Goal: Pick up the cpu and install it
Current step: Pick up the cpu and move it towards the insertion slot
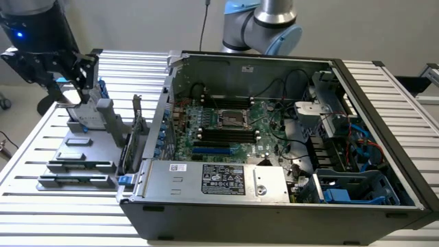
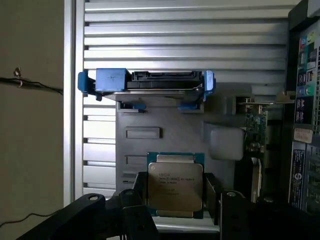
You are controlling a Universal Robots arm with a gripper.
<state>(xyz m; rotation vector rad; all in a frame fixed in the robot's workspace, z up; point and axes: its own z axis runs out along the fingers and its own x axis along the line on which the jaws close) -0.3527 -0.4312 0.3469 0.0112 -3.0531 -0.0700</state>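
From my console I see the hand (image 1: 65, 87) hanging over the grey parts tray (image 2: 170, 125) on the slatted bench (image 1: 28, 154), at the exterior view's left, outside the open computer case (image 1: 384, 154). In the wrist view its two dark fingers (image 2: 142, 200) press against opposite edges of the cpu (image 2: 175, 182), so I read the hand as clamped on the chip, which is carried clear of the tray with its silvery top facing the camera. The hard drive (image 2: 150, 80) in its blue bracket stands on edge just beyond. The empty socket (image 1: 232, 119) sits mid-motherboard, well apart from the hand. My worry is the hold: a thin edge grip on a flat chip could slip or twist, dropping it onto the tray or board. A chip that reaches the socket rotated or tilted could bend contacts. The case wall and the loose black cables (image 1: 291, 82) could also snag the hand.
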